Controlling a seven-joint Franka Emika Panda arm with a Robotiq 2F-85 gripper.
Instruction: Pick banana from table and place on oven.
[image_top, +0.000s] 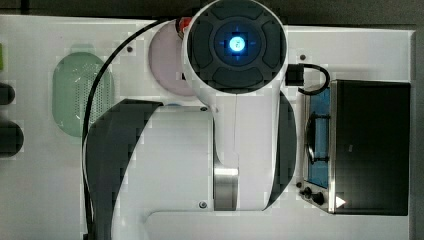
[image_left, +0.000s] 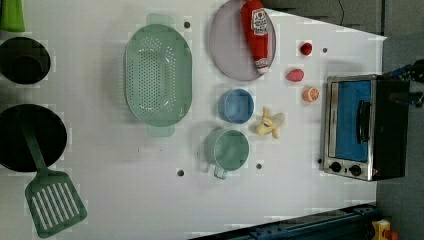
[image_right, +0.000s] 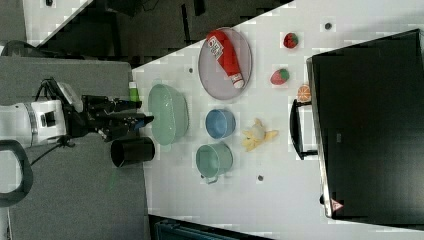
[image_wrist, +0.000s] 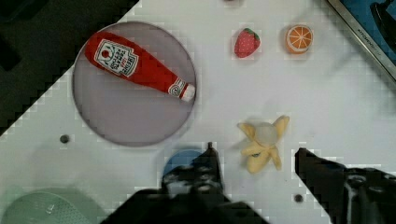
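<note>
Banana (image_wrist: 262, 143) first: from the wrist view it lies between the gripper (image_wrist: 257, 161)'s two dark fingers, which stand well apart and hold nothing. It rests on the white table (image_left: 300, 200), just beside the blue bowl (image_left: 235, 105) and the green cup (image_left: 227, 148), with the oven (image_left: 362, 127) further off. It looks a light, soft toy, probably plush. I would pinch it across the pale middle, where the splayed peel tips meet, rather than by a floppy tip.

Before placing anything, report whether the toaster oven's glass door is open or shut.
Shut: the blue-tinted glass door sits flush in the steel-fronted toaster oven.
</note>
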